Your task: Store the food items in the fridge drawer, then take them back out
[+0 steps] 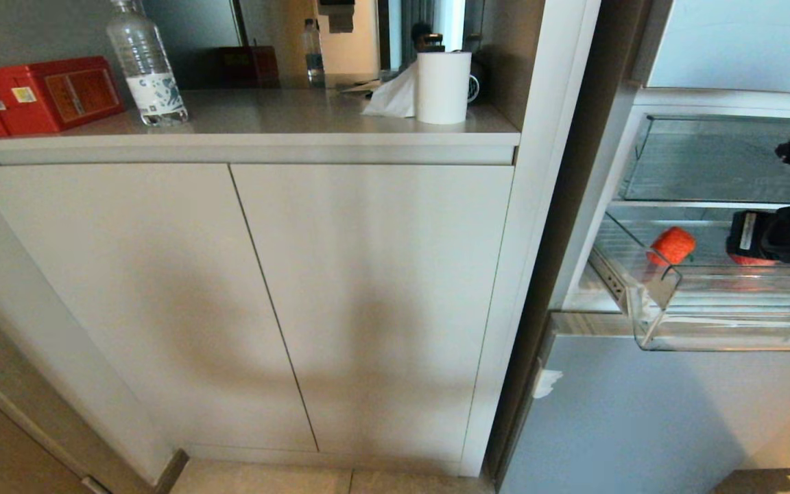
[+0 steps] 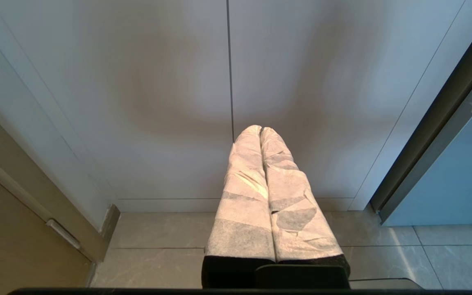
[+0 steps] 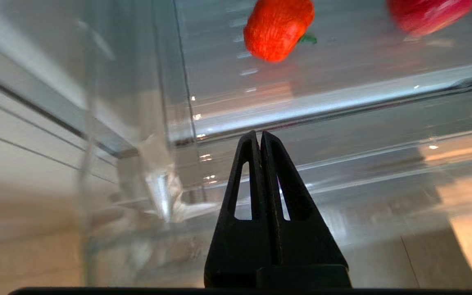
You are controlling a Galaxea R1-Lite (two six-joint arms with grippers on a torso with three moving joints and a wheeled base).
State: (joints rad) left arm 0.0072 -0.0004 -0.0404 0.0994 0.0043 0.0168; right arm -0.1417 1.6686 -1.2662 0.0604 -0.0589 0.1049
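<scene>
1. Two food items are being held by the pulled-out fridge drawer [image 1: 649, 302] at the head view's right edge: an orange-red piece [image 1: 672, 245] toward its left end and a redder piece [image 3: 428, 14], seemingly partly hidden behind the arm.
2. The right gripper [image 3: 260, 137] is being kept pressed together, empty, just over the drawer's clear front.
3. The left gripper [image 2: 260, 131], wrapped in white, is being kept together before the white cabinet [image 1: 244, 288].
</scene>
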